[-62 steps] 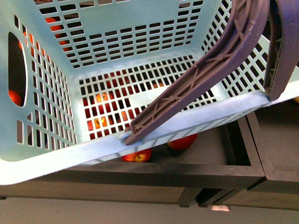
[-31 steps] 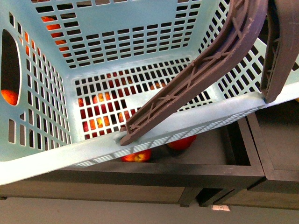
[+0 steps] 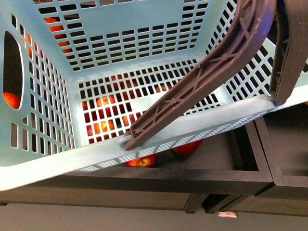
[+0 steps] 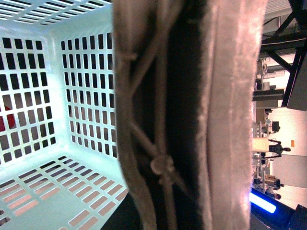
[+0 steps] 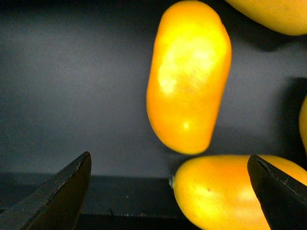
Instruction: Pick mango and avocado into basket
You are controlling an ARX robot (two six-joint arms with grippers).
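Teal basket [image 3: 144, 29] is hanging tilted over the dark bins [image 3: 216, 161], and its brown handle [image 4: 192, 115] is filling my left wrist view. I am judging that the left arm is carrying it, though its jaws are showing nowhere. The right arm's jaws are standing wide before a mango [image 5: 188, 76] lying in its bin, lining up a grasp. No avocado is showing.

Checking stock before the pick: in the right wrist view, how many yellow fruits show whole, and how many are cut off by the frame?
Whole mango: 1
Cut-off mangoes, the last only a sliver: 3
Total: 4
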